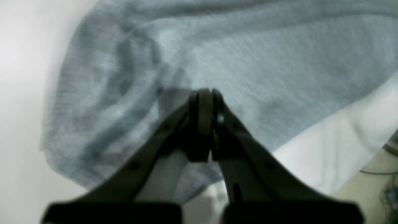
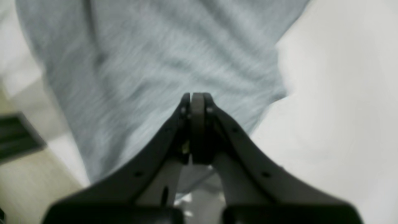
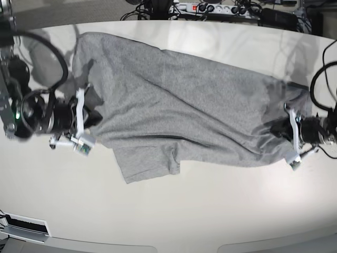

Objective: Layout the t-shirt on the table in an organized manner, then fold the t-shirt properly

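Observation:
The heather-grey t-shirt (image 3: 184,105) lies stretched across the off-white table (image 3: 184,211), plain side up, with no lettering showing. One sleeve (image 3: 147,163) sticks out toward the near edge. My left gripper (image 3: 279,129) is at the shirt's right end in the base view, shut, with the fabric lying below its empty tips (image 1: 205,93). My right gripper (image 3: 95,118) is at the shirt's left end, also shut, and the cloth (image 2: 174,62) lies below its empty tips (image 2: 196,95). Both wrist views are blurred.
A power strip (image 3: 210,8) and tangled cables lie beyond the table's far edge. Black cables loop off both arms (image 3: 52,50) (image 3: 316,79). The table's edge and the floor show in the wrist views (image 1: 373,174) (image 2: 31,174). A vented panel (image 3: 23,226) sits at the near left corner.

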### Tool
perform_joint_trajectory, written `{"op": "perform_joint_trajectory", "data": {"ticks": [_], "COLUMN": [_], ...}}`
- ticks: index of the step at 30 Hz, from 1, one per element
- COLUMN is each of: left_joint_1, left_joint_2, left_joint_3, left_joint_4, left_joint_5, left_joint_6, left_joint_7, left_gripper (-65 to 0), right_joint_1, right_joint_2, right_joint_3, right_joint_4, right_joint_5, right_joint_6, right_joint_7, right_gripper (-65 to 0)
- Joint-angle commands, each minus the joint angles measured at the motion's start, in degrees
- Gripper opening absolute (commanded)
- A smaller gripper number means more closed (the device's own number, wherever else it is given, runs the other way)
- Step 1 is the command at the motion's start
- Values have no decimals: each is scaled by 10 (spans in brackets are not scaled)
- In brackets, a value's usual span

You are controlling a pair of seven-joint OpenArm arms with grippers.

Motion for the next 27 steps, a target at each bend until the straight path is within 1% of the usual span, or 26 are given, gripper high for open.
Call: {"op": "perform_joint_trajectory", "data": {"ticks": [1, 4, 6, 8, 11, 13, 14, 15, 16, 17, 18, 19, 20, 21, 22, 24, 27], "left_joint_1": [13, 74, 102, 125, 160, 186, 194, 200, 203, 203, 203, 203, 203, 204, 203, 203, 203], "left_joint_2": [-29, -65, -80, -89, -92, -94, -94, -93, -93, -93, -93, -93, -93, -93, -93, -93, -93], "left_joint_3": [-8, -8, -8, -8, -8, -8, -8, -8, -8, -8, -8, -8, -8, -8, -8, -8, -8], "left_joint_4": [40, 113, 138, 142, 141, 141, 138, 135, 132, 130, 127, 124, 122, 117, 111, 100, 90], "left_joint_5": [0, 31, 62, 85, 128, 159, 177, 194, 206, 215, 219, 220, 219, 219, 219, 220, 236], "left_joint_6": [-2, -2, -2, -2, -2, -2, -2, -2, -2, -2, -2, -2, -2, -2, -2, -2, -2], "left_joint_7": [-8, -29, -41, -49, -53, -76, -93, -110, -124, -134, -139, -139, -139, -139, -139, -139, -143], "left_gripper": [-650, -650, -650, -650, -650, -650, -650, -650, -625, -548, -458, -375, -307, -267, -258, -258, -258], "right_joint_1": [-12, -80, -122, -160, -219, -248, -258, -264, -268, -268, -268, -268, -270, -273, -274, -276, -274], "right_joint_2": [10, 11, 11, 11, 11, 11, 11, 11, 11, 11, 10, 10, 10, 9, 7, 1, -7], "right_joint_3": [5, 5, 5, 5, 5, 5, 5, 5, 5, 5, 5, 5, 5, 5, 5, 4, 4], "right_joint_4": [34, 90, 112, 119, 118, 117, 117, 117, 117, 117, 117, 117, 117, 116, 116, 116, 116], "right_joint_5": [-1, -38, -63, -77, -108, -123, -124, -123, -124, -126, -138, -156, -179, -200, -221, -252, -270], "right_joint_6": [2, 2, 2, 2, 2, 2, 2, 2, 2, 1, -6, -17, -28, -33, -37, -42, -42], "right_joint_7": [9, 3, -2, -5, -5, -4, -4, -3, 3, 12, 27, 49, 72, 92, 109, 130, 132], "right_gripper": [-650, -650, -650, -650, -650, -650, -618, -555, -488, -423, -374, -356, -356, -357, -356, -356, -356]}}
